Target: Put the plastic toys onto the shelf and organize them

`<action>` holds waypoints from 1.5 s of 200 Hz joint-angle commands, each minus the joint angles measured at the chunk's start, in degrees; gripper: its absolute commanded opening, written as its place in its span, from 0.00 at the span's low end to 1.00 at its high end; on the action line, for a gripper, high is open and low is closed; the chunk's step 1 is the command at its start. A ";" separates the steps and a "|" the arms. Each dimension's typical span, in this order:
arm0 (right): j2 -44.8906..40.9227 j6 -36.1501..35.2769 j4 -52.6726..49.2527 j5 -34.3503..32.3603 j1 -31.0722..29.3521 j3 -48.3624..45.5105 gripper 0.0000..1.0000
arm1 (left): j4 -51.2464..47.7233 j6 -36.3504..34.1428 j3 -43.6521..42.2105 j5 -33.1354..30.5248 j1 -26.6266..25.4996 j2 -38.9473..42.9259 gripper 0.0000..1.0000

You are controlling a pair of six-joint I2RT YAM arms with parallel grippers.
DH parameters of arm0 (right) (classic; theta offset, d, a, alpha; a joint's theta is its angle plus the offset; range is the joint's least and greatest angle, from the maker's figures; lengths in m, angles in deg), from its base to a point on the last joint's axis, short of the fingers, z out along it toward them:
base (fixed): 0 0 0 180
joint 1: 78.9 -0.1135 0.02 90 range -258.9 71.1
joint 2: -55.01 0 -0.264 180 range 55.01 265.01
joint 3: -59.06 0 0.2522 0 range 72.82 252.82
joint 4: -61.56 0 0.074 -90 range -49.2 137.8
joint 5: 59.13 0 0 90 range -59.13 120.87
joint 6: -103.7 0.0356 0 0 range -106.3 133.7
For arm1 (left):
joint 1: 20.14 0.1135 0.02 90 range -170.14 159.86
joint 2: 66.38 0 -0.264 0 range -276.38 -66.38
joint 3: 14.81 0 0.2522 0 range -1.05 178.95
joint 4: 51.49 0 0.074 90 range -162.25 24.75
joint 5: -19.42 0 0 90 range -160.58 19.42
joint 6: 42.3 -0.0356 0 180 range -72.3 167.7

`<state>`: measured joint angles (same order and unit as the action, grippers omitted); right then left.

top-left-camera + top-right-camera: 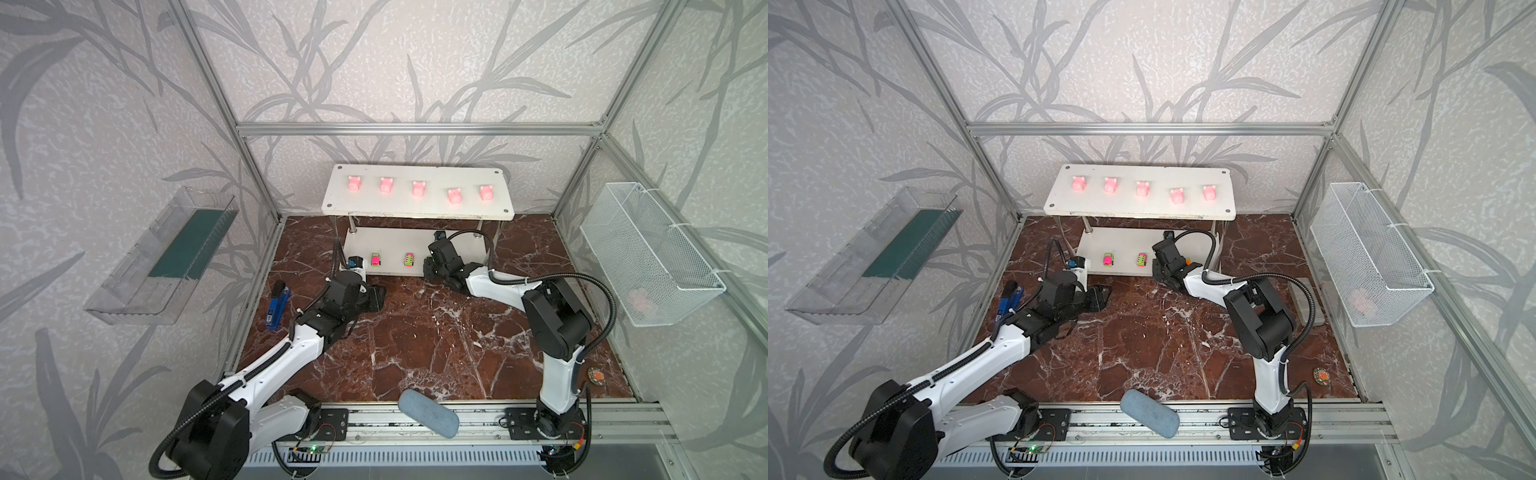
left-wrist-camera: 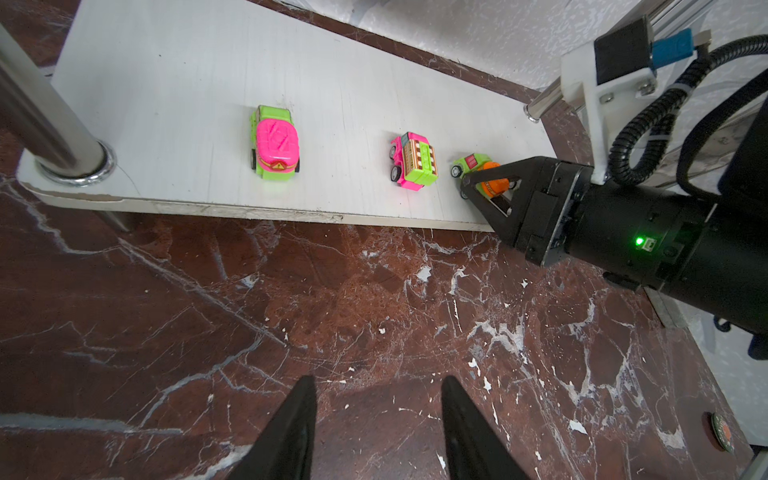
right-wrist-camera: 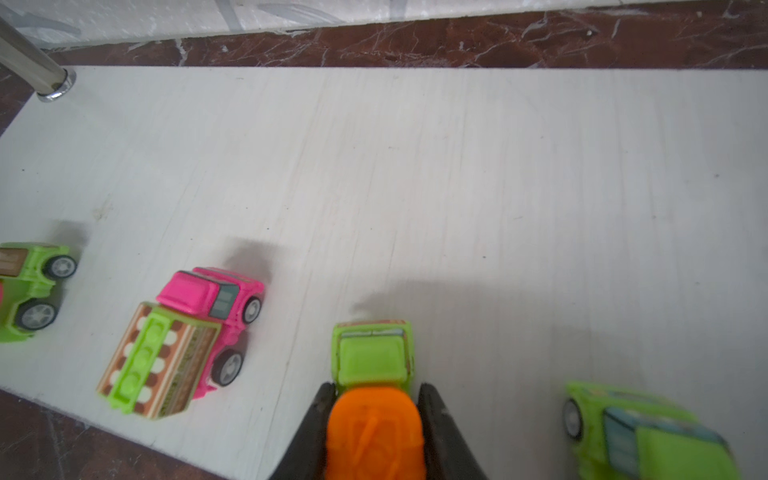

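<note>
Marble table point(image 1: 415, 345) is carrying the shelf point(image 1: 419, 208): five pigs point(image 1: 418, 188) are lining its top board, four cars point(image 2: 413, 162) its lower. There the right fingers point(image 3: 311, 428) are clamping one orange-and-green car point(image 3: 372, 357); the left fingers point(image 2: 291, 428) are hanging apart, empty. Only releasing seems left.

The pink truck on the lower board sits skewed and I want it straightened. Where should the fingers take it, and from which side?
Grip the pink truck across its flanks at the striped bed, above the protruding wheels. Come from the open front of the lower board, wrist turned to its slant; the upper board likely blocks descent.
</note>
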<state>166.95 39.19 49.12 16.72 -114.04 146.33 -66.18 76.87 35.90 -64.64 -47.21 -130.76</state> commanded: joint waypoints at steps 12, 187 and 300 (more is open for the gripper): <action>-0.54 2.36 -4.78 -2.61 0.23 1.54 0.29 | 1.54 0.45 -0.80 0.22 -0.31 0.60 0.48; -1.26 1.91 -7.04 -1.41 -0.88 4.12 0.46 | 2.20 0.54 -1.84 0.30 -0.25 1.45 0.48; -5.71 -0.36 -5.60 -1.76 -0.84 3.19 0.52 | 2.42 0.71 -1.72 0.48 -0.27 1.09 0.48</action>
<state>165.32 40.11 42.37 15.36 -114.74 149.26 -64.71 77.29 34.41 -64.47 -47.21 -130.37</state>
